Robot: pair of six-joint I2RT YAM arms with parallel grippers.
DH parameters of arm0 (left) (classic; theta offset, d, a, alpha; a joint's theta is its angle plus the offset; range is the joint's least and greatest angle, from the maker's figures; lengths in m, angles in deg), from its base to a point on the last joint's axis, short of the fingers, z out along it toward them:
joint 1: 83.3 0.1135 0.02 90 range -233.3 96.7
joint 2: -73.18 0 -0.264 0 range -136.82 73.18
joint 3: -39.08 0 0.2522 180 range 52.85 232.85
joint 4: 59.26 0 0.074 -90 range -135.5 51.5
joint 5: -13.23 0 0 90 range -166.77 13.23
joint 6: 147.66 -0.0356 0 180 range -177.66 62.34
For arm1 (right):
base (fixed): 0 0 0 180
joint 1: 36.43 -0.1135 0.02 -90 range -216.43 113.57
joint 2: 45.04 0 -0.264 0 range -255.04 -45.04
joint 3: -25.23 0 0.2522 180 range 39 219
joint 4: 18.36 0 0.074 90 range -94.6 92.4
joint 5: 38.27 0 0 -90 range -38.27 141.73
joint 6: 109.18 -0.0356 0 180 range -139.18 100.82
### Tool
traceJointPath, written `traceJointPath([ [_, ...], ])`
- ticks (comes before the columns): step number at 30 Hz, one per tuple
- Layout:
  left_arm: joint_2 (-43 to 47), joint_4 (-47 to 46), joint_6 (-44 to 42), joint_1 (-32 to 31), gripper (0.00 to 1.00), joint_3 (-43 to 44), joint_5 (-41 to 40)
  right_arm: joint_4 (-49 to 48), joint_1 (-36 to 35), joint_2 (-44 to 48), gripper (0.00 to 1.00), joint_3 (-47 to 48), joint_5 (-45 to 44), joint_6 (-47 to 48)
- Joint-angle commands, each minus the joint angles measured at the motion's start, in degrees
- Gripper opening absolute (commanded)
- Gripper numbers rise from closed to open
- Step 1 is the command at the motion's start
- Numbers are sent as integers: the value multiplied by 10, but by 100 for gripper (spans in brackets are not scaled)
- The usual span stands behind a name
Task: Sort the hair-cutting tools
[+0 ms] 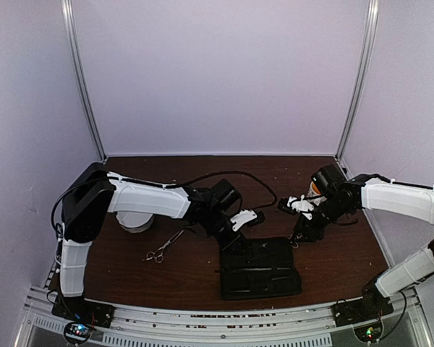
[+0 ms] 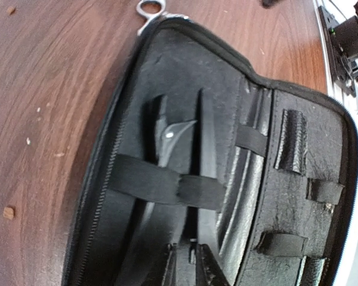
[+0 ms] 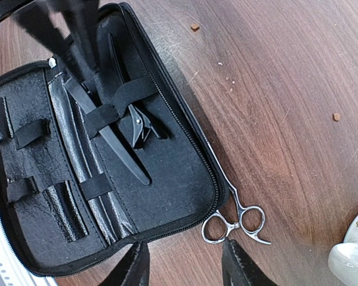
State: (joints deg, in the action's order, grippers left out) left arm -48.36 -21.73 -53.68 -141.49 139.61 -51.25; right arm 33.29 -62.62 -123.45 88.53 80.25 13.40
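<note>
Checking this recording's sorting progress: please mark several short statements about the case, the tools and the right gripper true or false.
1. The zip case lies open on the table. True.
2. The silver scissors are strapped inside the case. False: they lie on the table, outside its zip edge.
3. The right gripper is open with nothing between its fingers. True.
4. Every elastic strap in the case is empty. False: one elastic strap holds a black hair clip and a narrow black piece.

Scissors (image 3: 233,224) blades partly under case (image 3: 173,173)
</note>
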Motion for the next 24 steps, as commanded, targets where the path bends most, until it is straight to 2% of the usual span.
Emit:
traceJointPath([
  [1, -19, -21, 22, 12, 15, -4, 46, -2, 6, 2, 43, -2, 3, -2],
  [2, -18, -19, 22, 12, 16, -4, 46, -2, 6, 2, 43, -3, 3, -2],
  [4, -7, -23, 23, 12, 28, -11, 39, -2, 6, 2, 43, -2, 4, -2],
  [9, 39, -58, 29, 12, 40, -50, 29, -2, 6, 0, 43, -3, 6, -1],
  [15, 63, -86, 41, 2, 44, -85, 6, -3, 6, 0, 43, -2, 7, -1],
  [24, 46, -75, 20, -12, 48, -69, 16, -2, 6, 1, 43, -3, 7, -1],
])
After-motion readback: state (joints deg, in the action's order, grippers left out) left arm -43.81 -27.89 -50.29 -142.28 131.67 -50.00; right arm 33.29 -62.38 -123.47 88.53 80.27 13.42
